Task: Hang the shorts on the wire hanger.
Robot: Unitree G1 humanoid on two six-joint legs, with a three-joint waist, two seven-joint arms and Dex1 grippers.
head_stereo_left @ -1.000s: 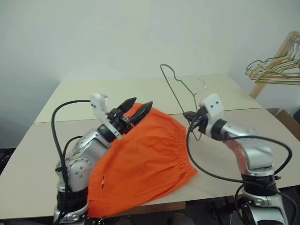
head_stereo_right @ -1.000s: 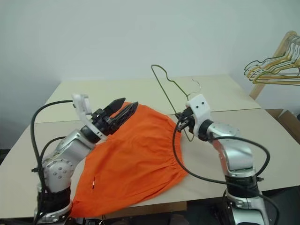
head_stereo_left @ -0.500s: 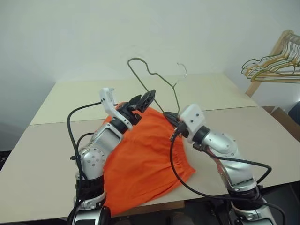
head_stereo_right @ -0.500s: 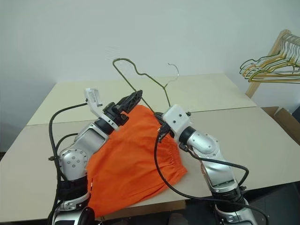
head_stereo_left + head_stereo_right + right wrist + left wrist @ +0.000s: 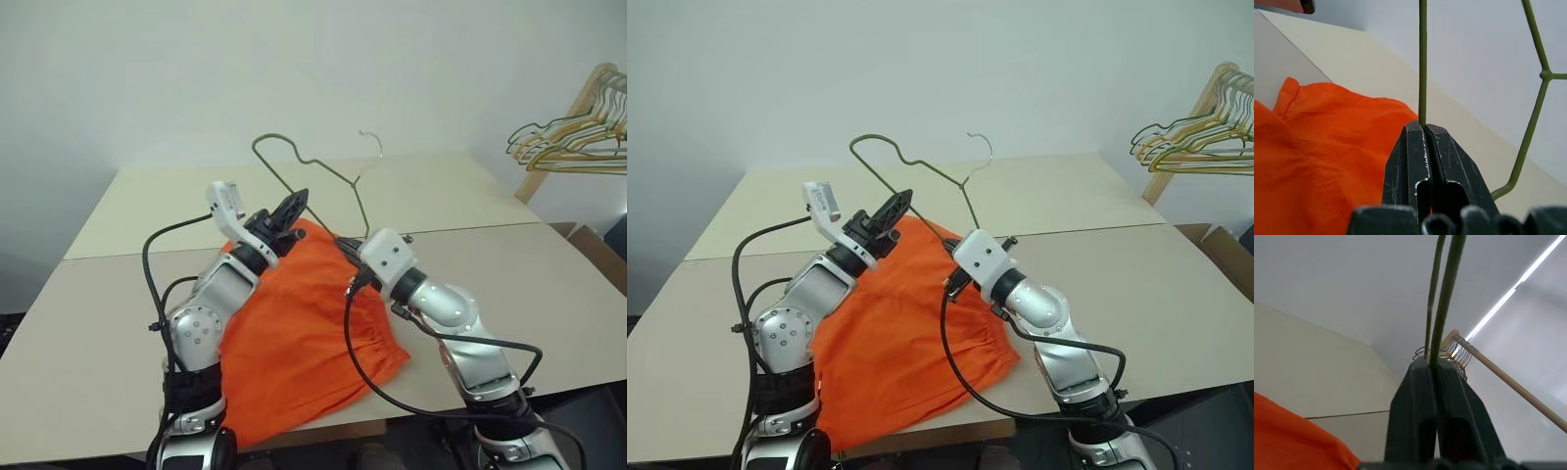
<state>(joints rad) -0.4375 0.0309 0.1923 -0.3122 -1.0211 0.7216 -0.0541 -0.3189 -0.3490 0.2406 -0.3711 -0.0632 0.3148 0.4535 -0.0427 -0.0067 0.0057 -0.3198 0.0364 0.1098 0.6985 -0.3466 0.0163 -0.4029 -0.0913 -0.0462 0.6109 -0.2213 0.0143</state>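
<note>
We see the wire hanger [image 5: 312,168] held up above the desk [image 5: 460,201], hook toward the far right. The left tool [image 5: 294,208] pinches its wire at the left, and the right tool [image 5: 343,244] pinches it at the near end. The shorts [image 5: 304,333] lie spread on the desk below, reaching its near edge.

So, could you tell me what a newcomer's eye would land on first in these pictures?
Probably the shorts, a bright orange spread across the near table's front edge. Next, the wire hanger held up above them, with both the left end effector and the right end effector shut on its wire. A bunch of hangers sits at the far right.
</note>
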